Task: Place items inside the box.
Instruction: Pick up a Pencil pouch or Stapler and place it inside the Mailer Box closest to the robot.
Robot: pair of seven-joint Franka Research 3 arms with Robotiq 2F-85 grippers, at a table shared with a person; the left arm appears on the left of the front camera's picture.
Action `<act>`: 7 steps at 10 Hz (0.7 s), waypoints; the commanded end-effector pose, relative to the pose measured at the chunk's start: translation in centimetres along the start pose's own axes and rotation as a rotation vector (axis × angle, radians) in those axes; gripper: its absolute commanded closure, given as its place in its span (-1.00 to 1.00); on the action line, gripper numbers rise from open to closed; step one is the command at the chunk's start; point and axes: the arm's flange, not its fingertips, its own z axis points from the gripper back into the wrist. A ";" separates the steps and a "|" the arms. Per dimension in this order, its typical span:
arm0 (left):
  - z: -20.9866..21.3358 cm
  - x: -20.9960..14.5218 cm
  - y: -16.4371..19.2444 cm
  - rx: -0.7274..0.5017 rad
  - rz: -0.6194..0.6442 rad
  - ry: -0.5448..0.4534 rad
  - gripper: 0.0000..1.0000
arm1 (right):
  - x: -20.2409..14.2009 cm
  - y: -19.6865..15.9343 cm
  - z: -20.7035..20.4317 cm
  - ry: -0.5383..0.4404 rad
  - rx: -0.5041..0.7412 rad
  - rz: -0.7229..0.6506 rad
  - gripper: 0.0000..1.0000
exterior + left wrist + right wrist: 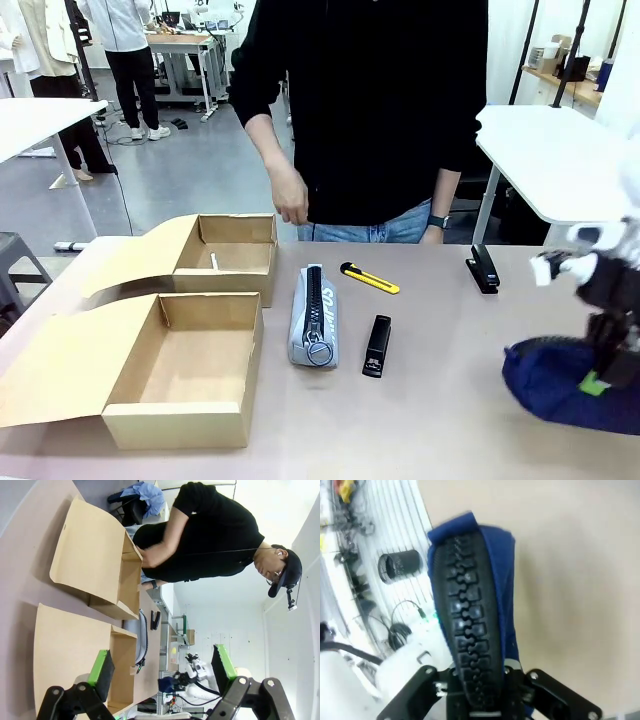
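A navy blue zip pouch [555, 385] is low over the table's right end, and my right gripper [603, 378] is shut on it. In the right wrist view the navy pouch's black zipper [468, 611] runs up from between the shut fingers [480, 692]. Mid-table lie a grey zip pouch [315, 316], a yellow-and-black utility knife [369, 279] and a black stapler [377, 346]. A second stapler [482, 268] lies farther right. Two open cardboard boxes stand at the left, a near box [185, 425] and a far box [240, 283]. My left gripper [162, 667] is open off to the left of the boxes, holding nothing.
A person in a black top stands at the table's far edge, one hand [291, 201] hanging beside the far box. The boxes' lids [55, 370] lie open to the left. Bare tabletop lies between the stapler and the navy pouch.
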 end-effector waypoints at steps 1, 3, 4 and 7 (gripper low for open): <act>-0.1 0.0 0.0 -0.030 -0.022 -0.010 -1.00 | -3.5 4.5 2.8 -0.251 -0.100 -0.353 1.00; -0.1 0.0 0.0 -0.030 -0.022 -0.010 -1.00 | -1.6 1.9 2.7 -0.094 -0.015 -0.133 1.00; -0.1 0.0 0.0 -0.030 -0.022 -0.010 -1.00 | -1.6 1.9 2.7 -0.094 -0.015 -0.133 1.00; -0.1 0.0 0.0 -0.030 -0.022 -0.010 -1.00 | 1.6 5.0 4.9 -0.338 -0.161 -0.352 0.86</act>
